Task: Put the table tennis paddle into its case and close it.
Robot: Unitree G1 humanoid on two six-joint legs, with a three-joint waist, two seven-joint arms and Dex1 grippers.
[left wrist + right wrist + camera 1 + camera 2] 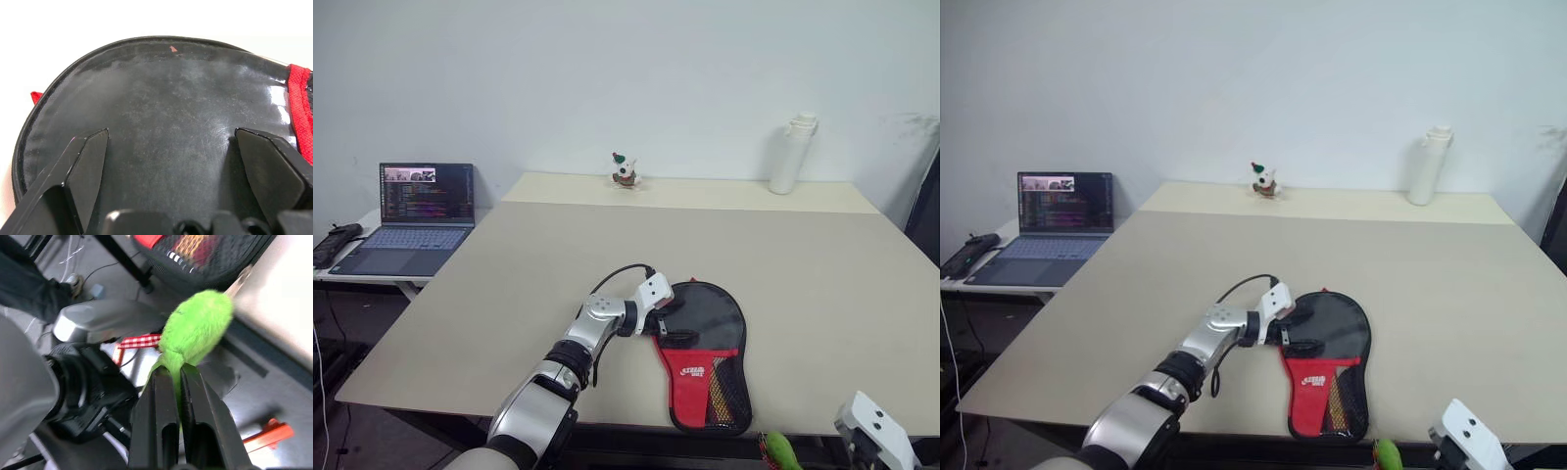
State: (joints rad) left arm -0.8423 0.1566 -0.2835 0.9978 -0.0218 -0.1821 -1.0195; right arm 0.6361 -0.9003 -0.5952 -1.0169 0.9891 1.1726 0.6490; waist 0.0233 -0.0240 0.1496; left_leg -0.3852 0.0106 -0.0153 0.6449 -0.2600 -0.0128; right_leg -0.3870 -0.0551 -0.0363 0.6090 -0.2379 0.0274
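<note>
Case (705,357) lies flat at the near tabletop (803,264) edge, paddle (166,122) inside, glossy black cover facing up. My left gripper (672,333) hovers over the head, jaws wide, holding nothing. Right gripper (177,382) sits below the edge, jaws pinching a fuzzy green ball (195,328). I judge the fabric soft and floppy; take it by the rim. Laptop (416,217), bottle (793,154), figurine (625,170) well apart; nothing obstructs.
</note>
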